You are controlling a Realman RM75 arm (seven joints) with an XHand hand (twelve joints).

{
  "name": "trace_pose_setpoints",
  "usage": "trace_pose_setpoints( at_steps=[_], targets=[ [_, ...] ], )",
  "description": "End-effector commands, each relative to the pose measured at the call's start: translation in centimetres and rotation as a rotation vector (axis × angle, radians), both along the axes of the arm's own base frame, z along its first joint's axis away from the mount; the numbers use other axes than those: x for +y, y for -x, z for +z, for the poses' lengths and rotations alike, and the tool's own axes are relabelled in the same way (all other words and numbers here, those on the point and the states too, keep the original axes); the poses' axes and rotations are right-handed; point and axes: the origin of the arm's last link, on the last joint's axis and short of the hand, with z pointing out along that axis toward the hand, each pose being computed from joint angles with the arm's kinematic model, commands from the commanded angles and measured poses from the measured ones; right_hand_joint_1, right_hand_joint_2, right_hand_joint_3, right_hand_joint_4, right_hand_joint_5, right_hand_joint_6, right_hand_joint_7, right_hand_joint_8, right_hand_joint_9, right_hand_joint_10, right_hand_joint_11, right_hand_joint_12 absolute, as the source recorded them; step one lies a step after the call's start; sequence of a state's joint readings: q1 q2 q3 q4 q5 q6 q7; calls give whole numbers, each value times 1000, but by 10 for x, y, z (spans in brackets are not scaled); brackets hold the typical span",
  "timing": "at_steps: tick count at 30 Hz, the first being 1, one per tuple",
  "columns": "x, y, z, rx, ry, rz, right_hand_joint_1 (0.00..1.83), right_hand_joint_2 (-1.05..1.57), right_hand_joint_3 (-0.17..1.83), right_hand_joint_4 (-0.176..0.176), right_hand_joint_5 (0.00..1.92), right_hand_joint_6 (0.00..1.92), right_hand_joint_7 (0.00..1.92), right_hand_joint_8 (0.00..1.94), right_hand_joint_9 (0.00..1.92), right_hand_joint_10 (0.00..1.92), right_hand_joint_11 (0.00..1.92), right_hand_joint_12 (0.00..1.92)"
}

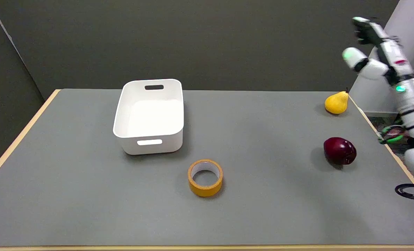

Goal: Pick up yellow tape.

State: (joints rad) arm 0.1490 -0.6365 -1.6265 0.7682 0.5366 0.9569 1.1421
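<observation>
- Robot hand (367,42) is raised at the bench's (88,195) far right; it is blurred, so I cannot tell its grip.
- Tape (205,177) lies flat, well left of and below it, near the bin (149,116).

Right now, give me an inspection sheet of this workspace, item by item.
Surface: grey table with a wood edge.
Job's things: yellow tape lies flat, hole up, near the table's middle, untouched.
Clutter: empty white bin behind the tape; pear and red apple at the right.
Hand: right hand raised off the table at upper right, blurred.
Cables: black loop at the right edge.
Surroundings: dark walls.
</observation>
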Motion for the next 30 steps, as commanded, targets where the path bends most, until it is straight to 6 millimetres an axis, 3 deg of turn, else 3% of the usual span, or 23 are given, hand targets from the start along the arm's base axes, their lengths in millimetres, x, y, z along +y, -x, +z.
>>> trace_pose_setpoints(
  at_steps=[1,6,9,14,21,30],
  targets=[
    [-36,-17,-193,398,-452,-144,298,559,959,109,81,315,127,247,120,513,34,1091],
    [-27,-3,-221,513,-509,-173,365,522,1000,107,63,186,83,137,36,511,71,918],
    [-21,14,-233,551,-555,-207,266,510,984,117,24,217,26,177,31,432,34,938],
    [-7,48,-254,656,-630,-250,314,515,991,118,15,217,26,195,39,461,57,936],
    [8,74,-275,782,-688,-259,382,517,996,123,41,182,51,172,38,472,63,931],
    [30,72,-305,950,-775,-152,393,512,994,122,19,181,31,186,33,469,61,924]
  ],
)
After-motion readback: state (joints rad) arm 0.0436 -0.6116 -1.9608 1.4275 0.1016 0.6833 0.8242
